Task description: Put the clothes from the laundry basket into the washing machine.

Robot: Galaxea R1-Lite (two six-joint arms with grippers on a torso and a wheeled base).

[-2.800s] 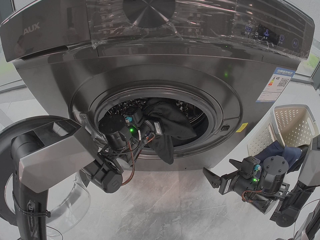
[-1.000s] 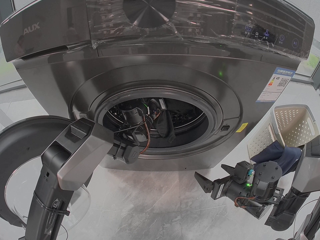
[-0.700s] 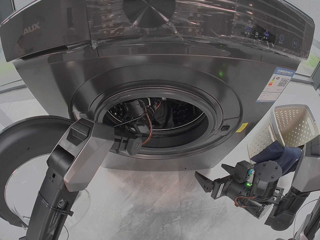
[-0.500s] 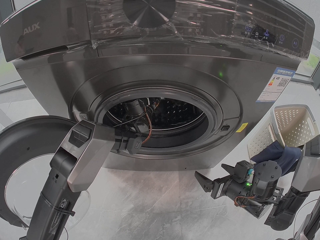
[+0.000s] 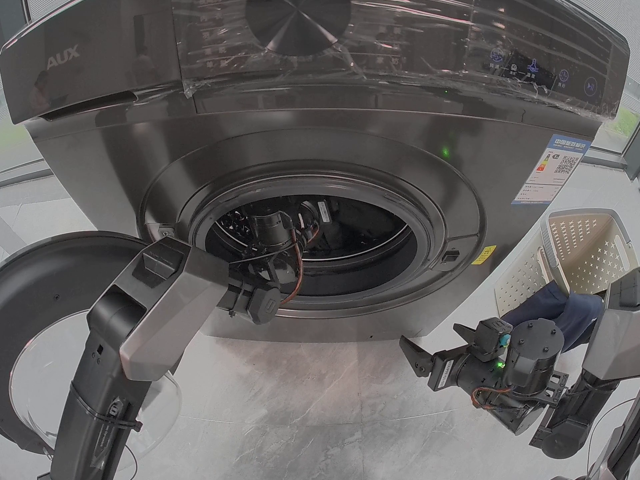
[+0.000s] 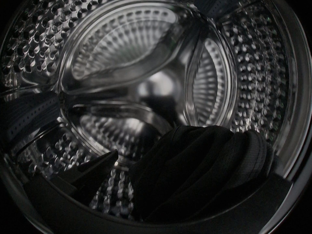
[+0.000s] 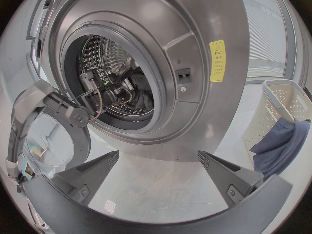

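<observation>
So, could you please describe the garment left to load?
Find the grey washing machine; a cream perforated laundry basket sits beside it on the right. The navy garment drapes over its rim, unlike the black garment inside the drum.

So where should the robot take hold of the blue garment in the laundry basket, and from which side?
Best at the bunched fold of the blue garment that spills over the laundry basket rim. Probably come from the near side, where the open right gripper is: the cloth hangs free outside the rim there, clear of the wall.
</observation>
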